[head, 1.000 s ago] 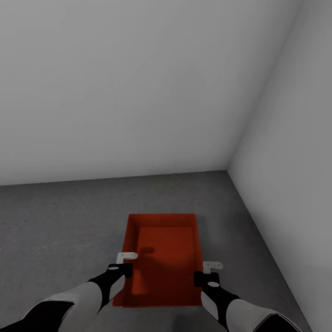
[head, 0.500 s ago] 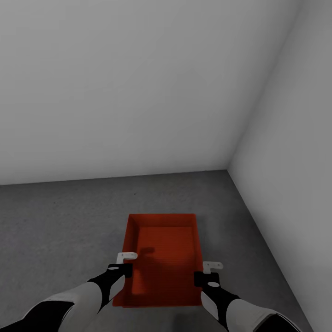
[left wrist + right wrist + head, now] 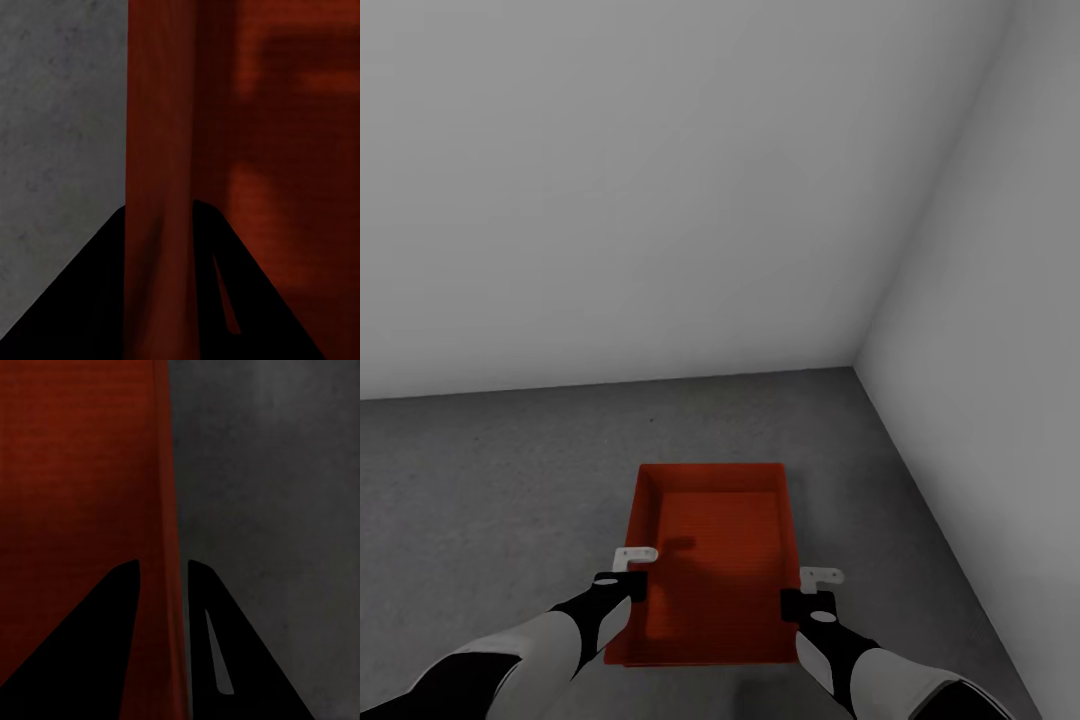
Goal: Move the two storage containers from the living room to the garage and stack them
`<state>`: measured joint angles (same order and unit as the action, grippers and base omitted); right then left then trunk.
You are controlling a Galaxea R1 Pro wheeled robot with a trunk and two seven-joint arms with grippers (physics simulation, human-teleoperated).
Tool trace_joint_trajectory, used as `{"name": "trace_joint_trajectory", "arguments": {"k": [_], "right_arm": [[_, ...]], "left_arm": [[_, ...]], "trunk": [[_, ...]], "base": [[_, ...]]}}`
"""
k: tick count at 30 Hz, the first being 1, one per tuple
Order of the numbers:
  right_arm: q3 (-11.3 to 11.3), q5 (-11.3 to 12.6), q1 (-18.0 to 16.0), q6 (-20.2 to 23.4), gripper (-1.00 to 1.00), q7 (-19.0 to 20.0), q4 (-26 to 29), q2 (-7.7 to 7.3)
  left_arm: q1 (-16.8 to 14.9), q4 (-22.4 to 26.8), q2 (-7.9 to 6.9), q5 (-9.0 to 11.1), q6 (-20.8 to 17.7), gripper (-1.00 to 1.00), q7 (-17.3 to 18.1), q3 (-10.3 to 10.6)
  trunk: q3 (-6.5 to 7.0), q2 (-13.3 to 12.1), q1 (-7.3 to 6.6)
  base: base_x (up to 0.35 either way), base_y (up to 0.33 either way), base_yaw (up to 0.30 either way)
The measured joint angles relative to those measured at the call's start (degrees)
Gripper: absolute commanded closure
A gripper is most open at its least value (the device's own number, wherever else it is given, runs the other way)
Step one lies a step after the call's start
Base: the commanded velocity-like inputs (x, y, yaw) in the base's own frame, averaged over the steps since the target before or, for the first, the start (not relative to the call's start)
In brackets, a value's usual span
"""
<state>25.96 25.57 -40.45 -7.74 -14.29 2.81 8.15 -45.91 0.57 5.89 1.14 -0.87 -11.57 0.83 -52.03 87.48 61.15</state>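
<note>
One red-orange storage container lies level over the dark grey concrete floor of the garage, near a corner of the white walls. My left gripper is shut on its left side wall, and my right gripper is shut on its right side wall. In the left wrist view the ribbed wall runs between the two dark fingers of the left gripper. In the right wrist view the right gripper straddles the container's rim the same way. I cannot tell whether the container touches the floor.
A white back wall meets a white side wall at the corner just beyond the container. Bare speckled concrete stretches to the left and in front of the container.
</note>
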Motion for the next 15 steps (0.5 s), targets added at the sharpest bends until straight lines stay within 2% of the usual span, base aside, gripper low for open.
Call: {"name": "trace_joint_trajectory", "arguments": {"k": [9, 15], "right_arm": [[0.00, 0.00, 0.01, 0.00, 1.00, 0.00, 0.01, 0.00], [0.00, -0.01, -0.02, 0.00, 1.00, 0.03, -0.04, 0.00]], "left_arm": [[0.00, 0.00, 0.00, 0.00, 0.00, 1.00, 0.00, 0.00], [0.01, 0.02, -0.01, -0.01, 0.00, 1.00, 0.01, -0.01]], "trunk": [[0.00, 0.00, 0.00], [0.00, 0.00, 0.00]], "base": [[0.000, 0.000, 0.005], [0.000, 0.000, 0.166]]}}
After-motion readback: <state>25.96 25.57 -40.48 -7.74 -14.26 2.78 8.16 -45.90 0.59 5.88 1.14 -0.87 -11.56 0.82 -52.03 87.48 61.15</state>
